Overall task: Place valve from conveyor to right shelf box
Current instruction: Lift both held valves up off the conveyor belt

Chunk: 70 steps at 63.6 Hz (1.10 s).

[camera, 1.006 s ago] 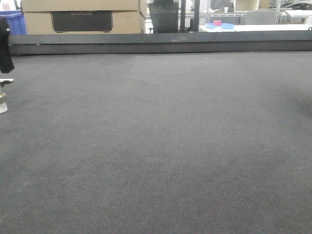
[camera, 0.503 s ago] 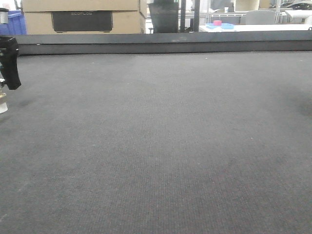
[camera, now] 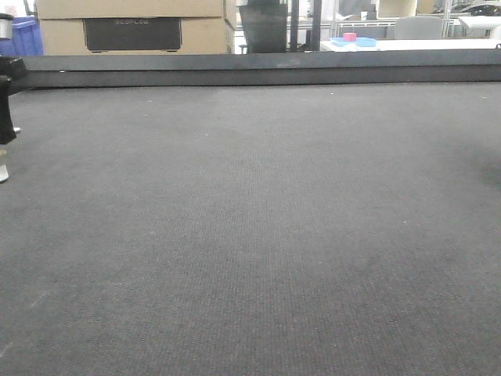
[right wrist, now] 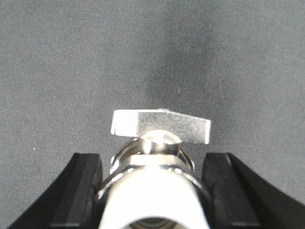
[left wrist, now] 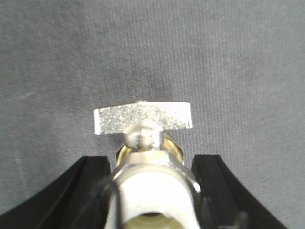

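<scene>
Left gripper, black fingers: set narrowly apart, one on each side of a small metal valve with a flat silver lever handle, brass-coloured neck and pale whitish end. The right-hand finger meets the valve body. On the other side a thin dark strip lies between finger and body, so cannot tell if this gripper is pinching or only flanking. The lever sits just past the fingertips, crosswise to them, with its shadow close behind on the wide dark grey woven conveyor belt. In the front view only one black finger and a pale sliver of the valve show at the left edge, low against the belt. Right gripper, black fingers: drawn in against both sides of a second valve of the same silver and whitish build, pinching its body. Its lever also lies crosswise beyond the tips, slightly tilted, with a soft, diffuse shadow on the belt farther off. Right gripper is outside the front view.
</scene>
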{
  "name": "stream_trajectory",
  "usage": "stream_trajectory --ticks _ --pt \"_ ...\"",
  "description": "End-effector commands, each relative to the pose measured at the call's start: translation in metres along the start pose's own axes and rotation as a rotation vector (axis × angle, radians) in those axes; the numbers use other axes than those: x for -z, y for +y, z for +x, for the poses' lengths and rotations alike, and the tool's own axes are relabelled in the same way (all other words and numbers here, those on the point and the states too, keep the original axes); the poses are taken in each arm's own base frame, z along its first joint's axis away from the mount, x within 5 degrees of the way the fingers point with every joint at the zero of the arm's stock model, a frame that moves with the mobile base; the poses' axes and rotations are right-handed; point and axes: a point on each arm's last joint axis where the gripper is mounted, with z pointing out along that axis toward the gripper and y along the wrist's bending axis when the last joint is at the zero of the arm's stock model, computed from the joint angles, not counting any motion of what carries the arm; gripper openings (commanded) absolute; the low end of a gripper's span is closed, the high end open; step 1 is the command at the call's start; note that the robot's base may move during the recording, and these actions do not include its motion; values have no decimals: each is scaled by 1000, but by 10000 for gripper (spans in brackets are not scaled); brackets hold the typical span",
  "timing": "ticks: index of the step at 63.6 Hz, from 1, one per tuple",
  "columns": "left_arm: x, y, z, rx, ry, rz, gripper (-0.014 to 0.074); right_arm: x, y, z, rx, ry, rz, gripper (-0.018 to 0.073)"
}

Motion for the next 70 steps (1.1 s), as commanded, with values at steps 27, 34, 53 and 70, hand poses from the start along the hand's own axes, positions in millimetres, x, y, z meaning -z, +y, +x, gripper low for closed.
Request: stream_trajectory --ticks 27,34,53,70 --pt "191 -38 49 -18 -466 -45 -111 75 13 10 38 -305 45 -154" --pt "212 -53 68 -50 -512 -37 -111 89 15 14 43 -364 53 -154" --pt "217 -63 144 -9 -631 -53 -111 109 21 26 54 -404 56 -154" --pt "221 -70 205 -7 -819 -76 -111 117 25 48 55 -417 53 -154"
